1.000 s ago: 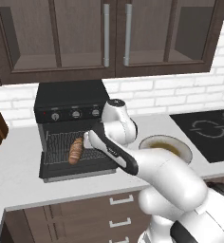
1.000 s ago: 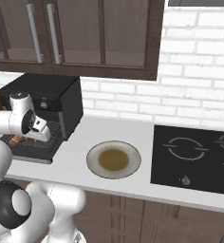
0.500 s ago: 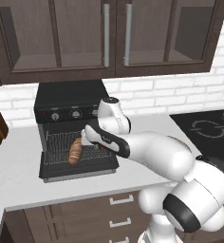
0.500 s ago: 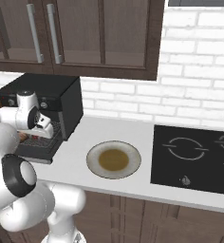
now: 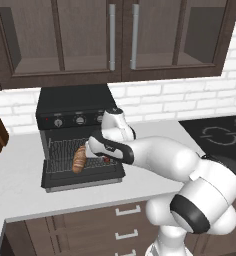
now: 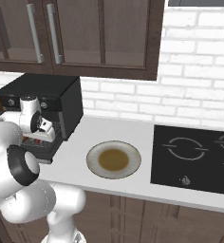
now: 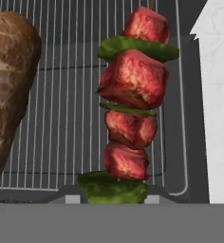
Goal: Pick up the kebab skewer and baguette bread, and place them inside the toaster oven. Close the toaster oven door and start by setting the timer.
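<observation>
**Inspector:** Since the earlier frames the arm has swung left and stretched low across the front of the toaster oven [image 5: 75, 107]; base and cameras unmoved; the gripper [image 5: 101, 156] now hangs over the pulled-out wire rack [image 5: 65, 150]

**Clerk:** State of the claw?

**Inspector:** Clenched on the kebab skewer [image 7: 131, 102]; the hand view has the skewer rising straight from between the fingertips, meat chunks and green pieces in line, above the rack bars; whether its far end touches the wire I cannot tell

**Clerk:** And the bread?

**Inspector:** Baguette bread [image 5: 79, 159] lies on the rack, just beside the skewer and apart from it; I judge that item as placed; in the hand view it sits along the left edge [image 7: 9, 90]

**Clerk:** The door?

**Inspector:** Toaster oven door [image 5: 85, 179] is folded down flat on the counter [image 5: 20, 180], open; the knobs [image 5: 80, 120] show no sign of attention

**Clerk:** Progress, then?

**Inspector:** In my judgement roughly halfway; bread in, skewer over the rack and not yet let go; remaining are release of the skewer, withdrawal, closing the door, turning the timer; the plate [image 6: 114, 159] beside the stovetop [image 6: 194, 159] now holds neither item
</observation>
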You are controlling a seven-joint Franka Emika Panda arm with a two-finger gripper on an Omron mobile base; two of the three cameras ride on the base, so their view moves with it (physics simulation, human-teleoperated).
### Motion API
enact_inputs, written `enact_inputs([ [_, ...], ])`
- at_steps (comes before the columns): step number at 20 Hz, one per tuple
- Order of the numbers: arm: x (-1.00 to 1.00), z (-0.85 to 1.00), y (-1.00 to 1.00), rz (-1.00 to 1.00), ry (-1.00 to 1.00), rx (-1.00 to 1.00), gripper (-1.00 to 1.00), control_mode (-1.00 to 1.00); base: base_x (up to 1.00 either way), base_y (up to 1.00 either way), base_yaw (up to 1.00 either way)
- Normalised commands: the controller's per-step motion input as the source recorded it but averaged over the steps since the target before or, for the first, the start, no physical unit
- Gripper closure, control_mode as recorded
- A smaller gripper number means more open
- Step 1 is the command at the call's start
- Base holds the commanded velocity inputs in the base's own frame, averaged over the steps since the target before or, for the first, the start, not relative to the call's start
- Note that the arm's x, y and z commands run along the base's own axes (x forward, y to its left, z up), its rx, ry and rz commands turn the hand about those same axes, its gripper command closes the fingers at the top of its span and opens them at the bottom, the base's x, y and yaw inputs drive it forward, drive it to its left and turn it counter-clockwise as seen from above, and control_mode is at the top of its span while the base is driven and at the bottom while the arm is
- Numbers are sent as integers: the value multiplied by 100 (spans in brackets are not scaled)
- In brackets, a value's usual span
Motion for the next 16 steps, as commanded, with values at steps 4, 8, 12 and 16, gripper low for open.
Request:
enact_inputs([
  [4,0,-18,0,0,0,0,100,-100,0,0,0],
  [8,0,-12,0,0,0,0,100,-100,0,0,0],
  [12,0,-3,1,0,0,0,100,-100,0,0,0],
  [16,3,0,0,0,0,0,100,-100,0,0,0],
])
